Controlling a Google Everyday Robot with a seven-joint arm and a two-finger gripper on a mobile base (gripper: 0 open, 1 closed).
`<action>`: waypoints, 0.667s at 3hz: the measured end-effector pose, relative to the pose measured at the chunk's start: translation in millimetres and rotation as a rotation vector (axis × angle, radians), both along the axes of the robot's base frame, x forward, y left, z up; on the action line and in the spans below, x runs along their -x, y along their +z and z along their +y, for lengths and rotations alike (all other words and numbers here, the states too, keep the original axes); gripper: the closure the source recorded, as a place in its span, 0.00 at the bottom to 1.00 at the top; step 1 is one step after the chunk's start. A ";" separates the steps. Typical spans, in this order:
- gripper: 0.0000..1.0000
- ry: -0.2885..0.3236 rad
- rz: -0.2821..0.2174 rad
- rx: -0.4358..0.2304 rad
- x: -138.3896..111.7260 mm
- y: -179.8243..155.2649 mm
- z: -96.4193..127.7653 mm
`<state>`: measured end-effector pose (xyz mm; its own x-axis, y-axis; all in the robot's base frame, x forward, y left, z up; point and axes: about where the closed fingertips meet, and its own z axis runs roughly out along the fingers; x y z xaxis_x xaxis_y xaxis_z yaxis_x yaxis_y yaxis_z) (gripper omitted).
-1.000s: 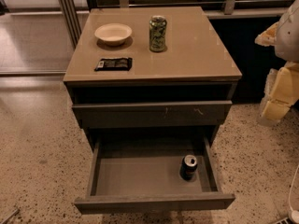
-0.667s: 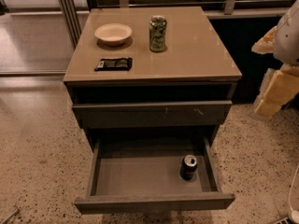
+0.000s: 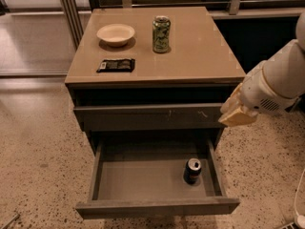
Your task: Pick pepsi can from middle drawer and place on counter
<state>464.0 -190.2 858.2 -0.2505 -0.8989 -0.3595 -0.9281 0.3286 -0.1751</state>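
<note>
The pepsi can (image 3: pixel 192 170), dark with a silver top, stands upright in the right part of the open middle drawer (image 3: pixel 157 207), near its right wall. The drawer is pulled out toward me. The tan counter (image 3: pixel 200 56) tops the cabinet above it. My gripper (image 3: pixel 235 111), pale tan at the end of the white arm, hangs at the cabinet's right front corner, level with the closed drawer front. It is above and to the right of the can and apart from it.
On the counter stand a green patterned can (image 3: pixel 161 34), a pale bowl (image 3: pixel 116 34) and a flat black packet (image 3: pixel 116 65). A closed drawer front with pale scratch marks (image 3: pixel 147 116) sits above the open drawer. Speckled floor surrounds the cabinet; a railing runs behind it.
My arm has swung in from the far right, leftward and down, bringing the gripper to the cabinet's right front corner. The can and the things on the counter have not moved.
</note>
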 end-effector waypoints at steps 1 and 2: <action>0.87 0.010 0.011 -0.114 -22.1 -73.8 23.2; 1.00 -0.014 -0.052 -0.134 -43.4 -75.8 25.1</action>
